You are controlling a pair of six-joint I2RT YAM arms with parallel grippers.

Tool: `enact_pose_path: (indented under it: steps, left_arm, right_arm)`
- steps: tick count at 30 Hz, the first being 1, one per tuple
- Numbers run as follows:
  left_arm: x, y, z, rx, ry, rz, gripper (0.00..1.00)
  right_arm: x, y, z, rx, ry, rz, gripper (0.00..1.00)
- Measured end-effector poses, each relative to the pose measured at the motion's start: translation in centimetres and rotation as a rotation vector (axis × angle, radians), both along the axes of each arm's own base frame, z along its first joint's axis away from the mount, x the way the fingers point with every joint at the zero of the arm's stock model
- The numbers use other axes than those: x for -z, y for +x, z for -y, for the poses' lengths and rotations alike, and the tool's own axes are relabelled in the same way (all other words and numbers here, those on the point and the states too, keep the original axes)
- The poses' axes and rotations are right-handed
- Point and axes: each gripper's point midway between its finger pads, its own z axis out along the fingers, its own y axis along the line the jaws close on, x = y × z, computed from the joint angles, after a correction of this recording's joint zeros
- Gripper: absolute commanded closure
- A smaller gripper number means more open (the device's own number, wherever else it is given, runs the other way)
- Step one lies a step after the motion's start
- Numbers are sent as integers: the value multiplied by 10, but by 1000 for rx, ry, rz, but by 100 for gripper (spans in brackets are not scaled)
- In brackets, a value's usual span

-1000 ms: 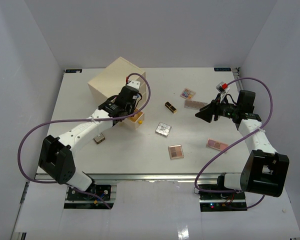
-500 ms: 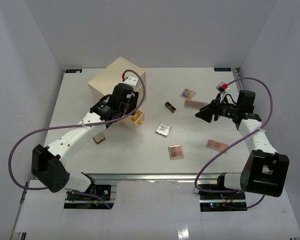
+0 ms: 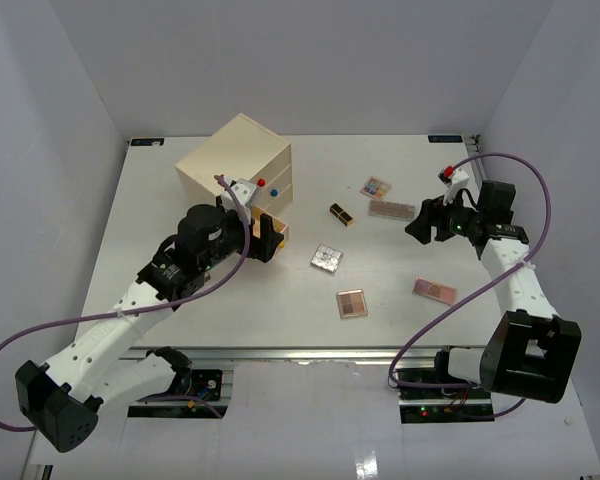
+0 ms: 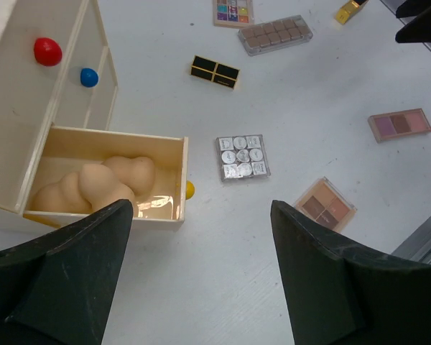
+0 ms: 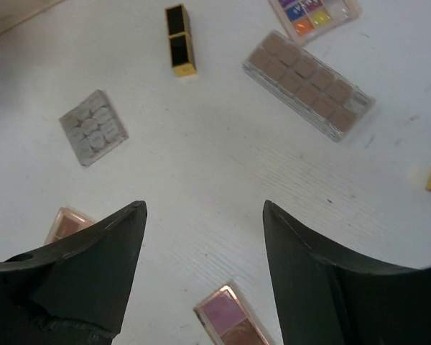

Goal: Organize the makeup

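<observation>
Cream drawer (image 4: 115,136) lies just beyond spread left fingers (image 4: 72,266); right fingers (image 5: 86,266) spread too.

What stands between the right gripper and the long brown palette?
Nothing visible. The right gripper, open and empty, hovers over bare table; the long brown palette lies just ahead with only table surface between them.

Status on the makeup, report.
Left gripper open, empty, by pulled-out cream wooden drawer. Right gripper open, empty. Peach egg-shaped sponges in drawer; flat palettes and black-gold lipstick loose on table. Nothing blocking.
</observation>
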Motion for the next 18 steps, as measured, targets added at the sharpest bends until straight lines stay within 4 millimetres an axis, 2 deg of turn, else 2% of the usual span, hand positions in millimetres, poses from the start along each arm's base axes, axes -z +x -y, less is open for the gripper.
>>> enact_pose_path:
  steps: [2, 5, 7, 10, 13, 18]
  left_arm:
    - [15, -5, -2, 13, 18, -16, 8]
    - [21, -11, -7, 16, 17, 5, 2]
    - [18, -16, -12, 16, 7, 29, 2]
    - [4, -21, -21, 6, -22, 85, 2]
    - [-2, -25, -30, -12, -44, 121, 2]
    - [-5, -26, -42, -43, -58, 142, 2]
  right_arm:
    - [7, 1, 13, 57, -52, -27, 26]
    - [19, -1, 36, 139, -125, -86, 25]
    - [26, -2, 51, 194, -172, -126, 24]
    - [33, -6, 63, 220, -216, -167, 24]
    - [34, -11, 57, 133, -224, -191, 24]
    - [29, -14, 15, -137, -196, -175, 24]
